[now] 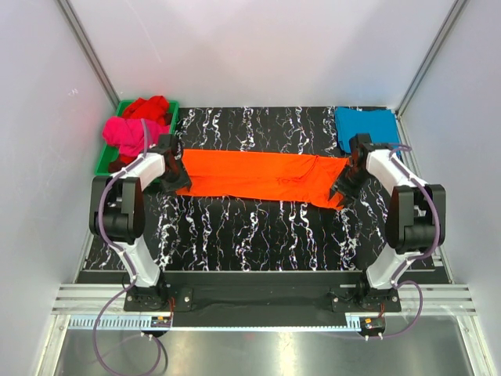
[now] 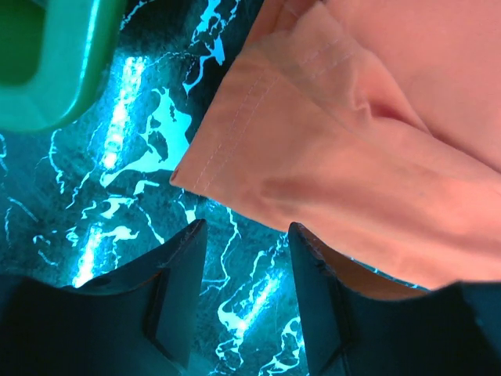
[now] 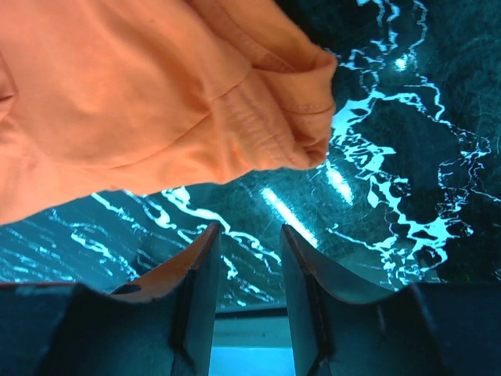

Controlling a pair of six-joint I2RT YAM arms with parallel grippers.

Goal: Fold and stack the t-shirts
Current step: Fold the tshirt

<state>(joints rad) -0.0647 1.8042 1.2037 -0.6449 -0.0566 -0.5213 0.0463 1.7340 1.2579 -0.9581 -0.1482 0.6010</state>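
— Where is the orange t-shirt (image 1: 262,176)?

— Laid out flat as one long band across the middle of the black marbled worktop (image 1: 258,231), with an arm at each end of it.

— Is the left pincer (image 2: 246,227) clamped on it?

— No. Its two fingers stand apart and only bare worktop shows in the gap between them. A stitched hem corner of the shirt lies just ahead of the tips, and more orange cloth runs along beside one finger (whether it brushes that finger I cannot tell).

— And the right pincer (image 3: 250,229)?

— Spread apart too, and empty. A bunched, seamed fold at the shirt's other end lies just beyond its tips, flat on the worktop, with none of it between the fingers.

— The other shirts?

— The pink t-shirt (image 1: 125,135) and the red t-shirt (image 1: 150,106) are heaped together in the green tray (image 1: 104,163) at the far left corner, pink nearer and red behind it. A corner of that tray also shows in the left wrist view. The teal t-shirt (image 1: 368,125) lies by itself at the far right corner of the worktop, just behind the right arm and apart from the orange one.
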